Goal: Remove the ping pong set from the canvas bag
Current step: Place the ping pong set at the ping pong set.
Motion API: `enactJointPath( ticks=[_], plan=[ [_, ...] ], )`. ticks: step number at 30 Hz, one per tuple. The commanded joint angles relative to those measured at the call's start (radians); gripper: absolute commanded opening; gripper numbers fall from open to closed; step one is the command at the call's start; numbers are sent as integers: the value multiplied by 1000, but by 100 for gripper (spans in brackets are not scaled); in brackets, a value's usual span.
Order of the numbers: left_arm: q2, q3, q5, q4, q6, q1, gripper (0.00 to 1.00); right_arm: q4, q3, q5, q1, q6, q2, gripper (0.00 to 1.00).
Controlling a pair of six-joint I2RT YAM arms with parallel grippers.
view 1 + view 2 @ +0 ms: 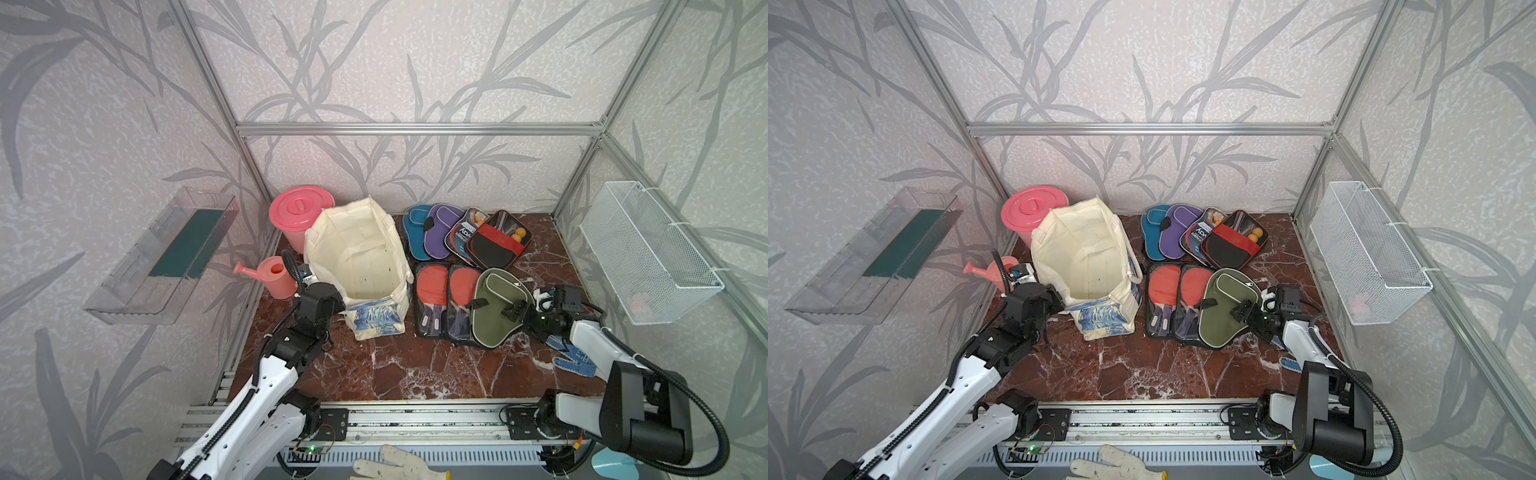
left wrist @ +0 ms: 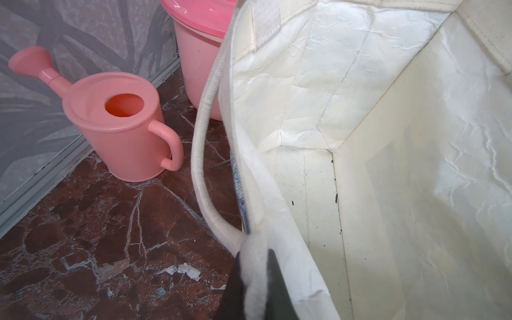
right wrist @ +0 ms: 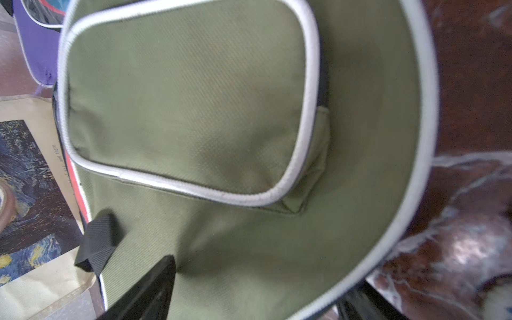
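Observation:
The canvas bag [image 1: 361, 249] [image 1: 1084, 253] stands upright and open, and its cream inside [image 2: 360, 138] shows nothing in it. My left gripper [image 1: 340, 301] [image 1: 1059, 301] [image 2: 256, 263] is shut on the bag's left handle. The ping pong set lies on the table to the right of the bag: teal [image 1: 415, 228], purple [image 1: 440, 228], navy [image 1: 463, 235] and black-red [image 1: 496, 245] cases at the back, two clear cases with red paddles [image 1: 446, 291] in front. The olive case [image 1: 494, 299] [image 1: 1225, 307] [image 3: 194, 110] overlaps them. My right gripper [image 1: 513, 311] [image 1: 1241, 311] [image 3: 261, 279] is open, its jaws astride the olive case's near edge.
A pink lidded bucket [image 1: 299, 216] and a pink watering can [image 1: 274, 276] stand left of the bag. A white wire basket [image 1: 648, 253] hangs on the right wall, a clear shelf [image 1: 166, 257] on the left wall. A blue dotted glove [image 1: 573, 357] lies under my right arm.

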Motion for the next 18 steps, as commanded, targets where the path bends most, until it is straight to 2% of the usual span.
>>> enactJointPath(
  ticks=[1,11,13,15,16,18],
  plan=[
    [15,44,-55,10,11,15,0,-40,21,39,-8,-12,-28,88],
    [58,79,-28,4,-4,31,0,-13,-2,31,-15,3,-99,97],
    [58,85,-26,-7,-15,33,19,-16,-2,32,-16,-2,-104,99],
    [55,88,-19,-12,-22,34,52,-21,1,33,-15,-9,-106,99],
    [54,88,-14,-11,-20,33,59,-20,0,33,-17,-10,-107,99],
    [52,91,-6,-19,-23,34,64,-18,-2,28,-17,-9,-106,99]
  ],
)
